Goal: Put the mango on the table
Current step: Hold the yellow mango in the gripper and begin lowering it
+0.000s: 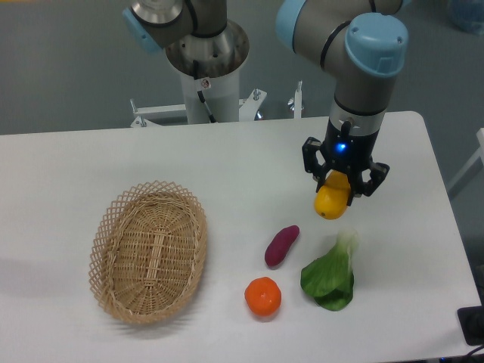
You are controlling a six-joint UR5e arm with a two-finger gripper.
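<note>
Yellow-orange and smooth, the oval mango [332,203] hangs in my black two-finger pincer [338,193], fingers clamped on its upper end, above the white matte surface [227,174]. I judge the risks are these: a smooth rounded fruit may roll once freed, toward the green leafy vegetable [331,274] just below it or the purple sweet potato [281,245] nearby; released too high, it may bounce. My arm holds still, near-vertical, wrist pointing straight down over the surface's right half.
</note>
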